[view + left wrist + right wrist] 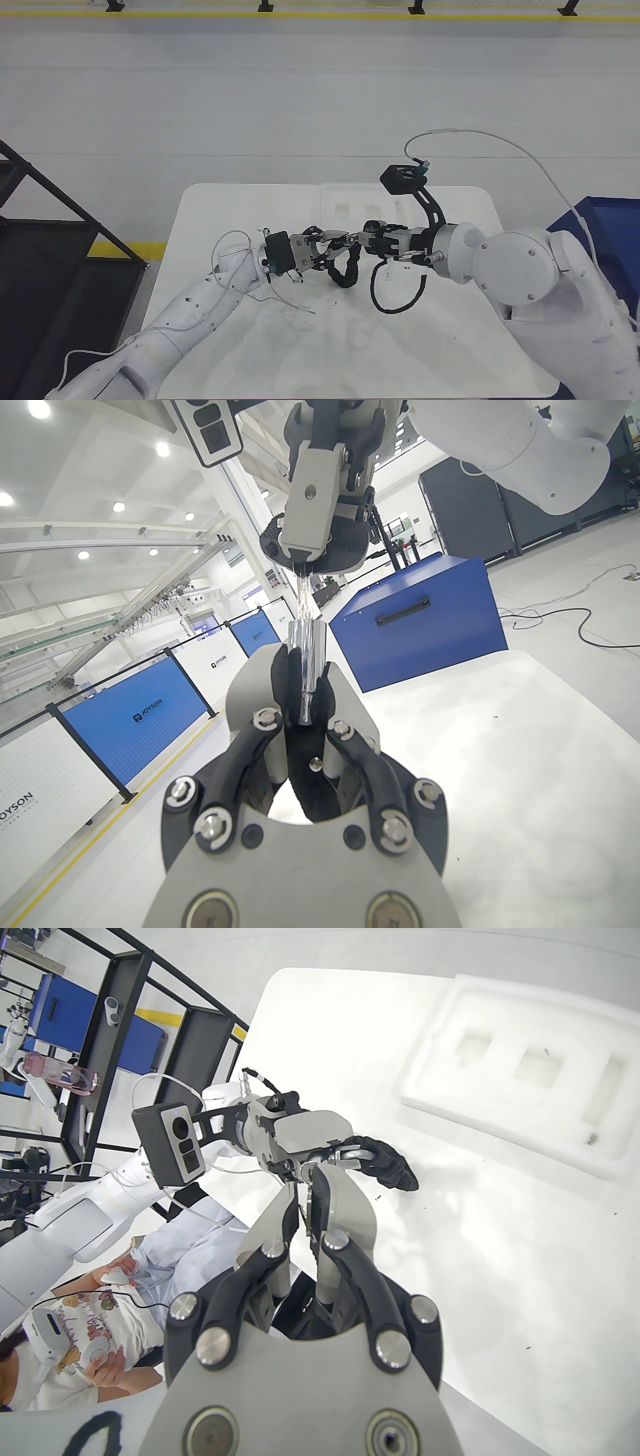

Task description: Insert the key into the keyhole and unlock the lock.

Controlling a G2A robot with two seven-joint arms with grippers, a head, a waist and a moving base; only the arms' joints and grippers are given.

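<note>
Lock (pixel 308 640) clamped in left pincer (pixel 300 672), key (pixel 304 600) in right pincer (pixel 301 562), its head hidden, blade blurred.

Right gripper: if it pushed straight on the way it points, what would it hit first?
The lock, clamped in the left gripper. The right gripper points its key at the lock's end; how deep the key sits is unclear.
</note>
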